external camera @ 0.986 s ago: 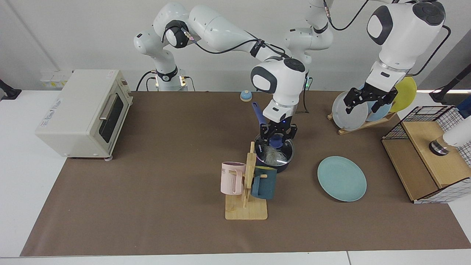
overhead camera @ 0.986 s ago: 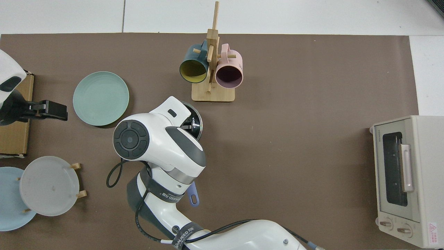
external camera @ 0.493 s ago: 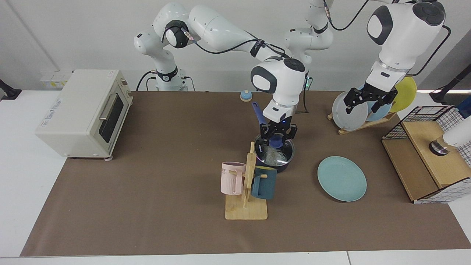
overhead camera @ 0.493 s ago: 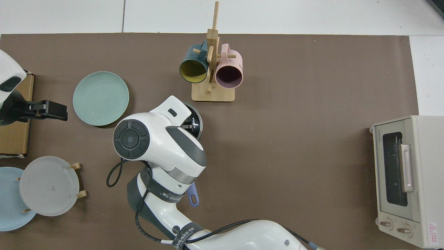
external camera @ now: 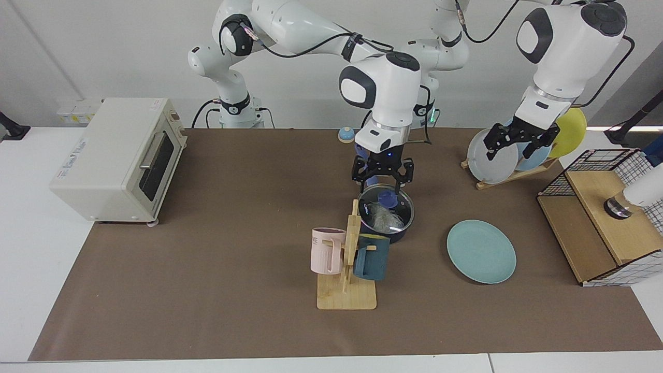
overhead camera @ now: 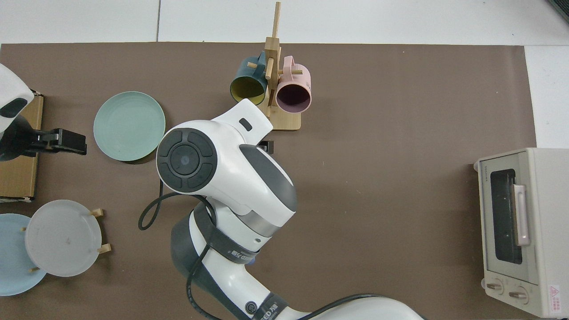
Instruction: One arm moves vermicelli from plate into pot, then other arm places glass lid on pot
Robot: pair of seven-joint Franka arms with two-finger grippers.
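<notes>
A brown mat covers the table across most of the frame. At the left edge sits a cream toaster oven. The right arm, entering from the upper left in the facing view, ends at centre frame with the right gripper hovering just above the pot; its fingers are spread apart and hold nothing. In the top view this arm's wrist hides the pot entirely. The left arm waits at the upper right, the left gripper raised in front of the plate rack, fingers parted and empty.

The teal plate lies flat and bare at right of centre, well apart from the pot. A wooden mug stand with a pink mug and a dark teal mug stands just in front of the pot.

The glass lid rests on the pot, its blue knob directly beneath the right gripper. The vermicelli shows as a white tangle through the glass, inside the pot.
</notes>
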